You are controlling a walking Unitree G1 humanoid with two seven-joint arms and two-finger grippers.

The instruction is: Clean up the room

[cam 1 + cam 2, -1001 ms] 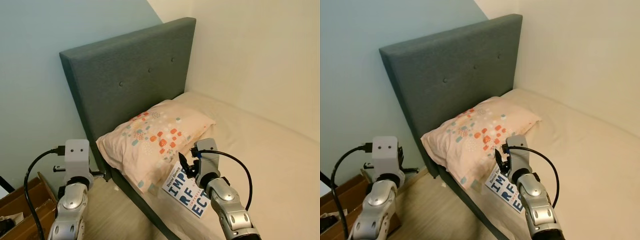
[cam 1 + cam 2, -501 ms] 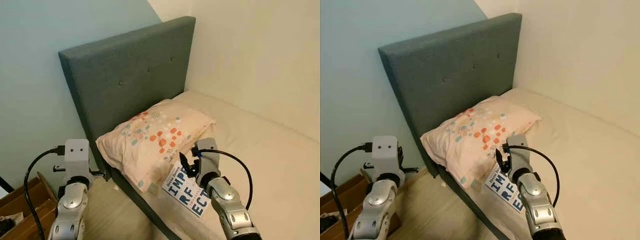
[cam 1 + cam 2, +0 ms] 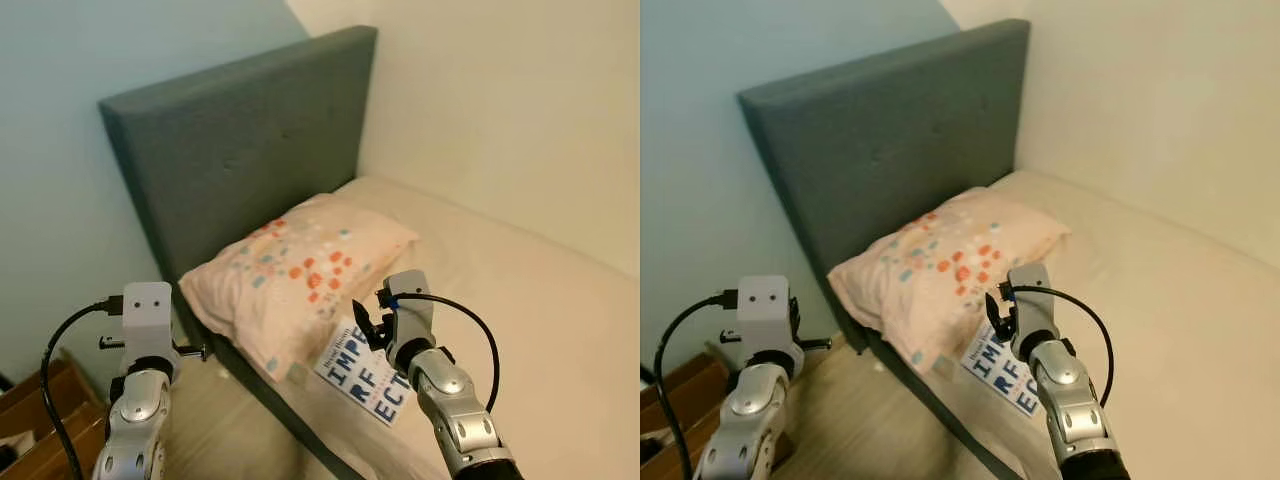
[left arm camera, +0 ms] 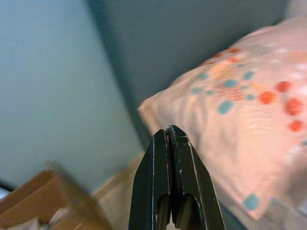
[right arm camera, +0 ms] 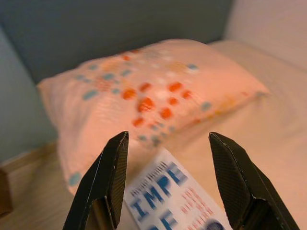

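Right claw open above book.

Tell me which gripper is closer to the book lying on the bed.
Right. The right gripper hangs open well above and short of the book, beside the pillow. The left gripper is shut, off the bed's side over the floor, farther away.

Before me the pillow lies on the bed against the headboard; the book sits just beside it, nearer me.
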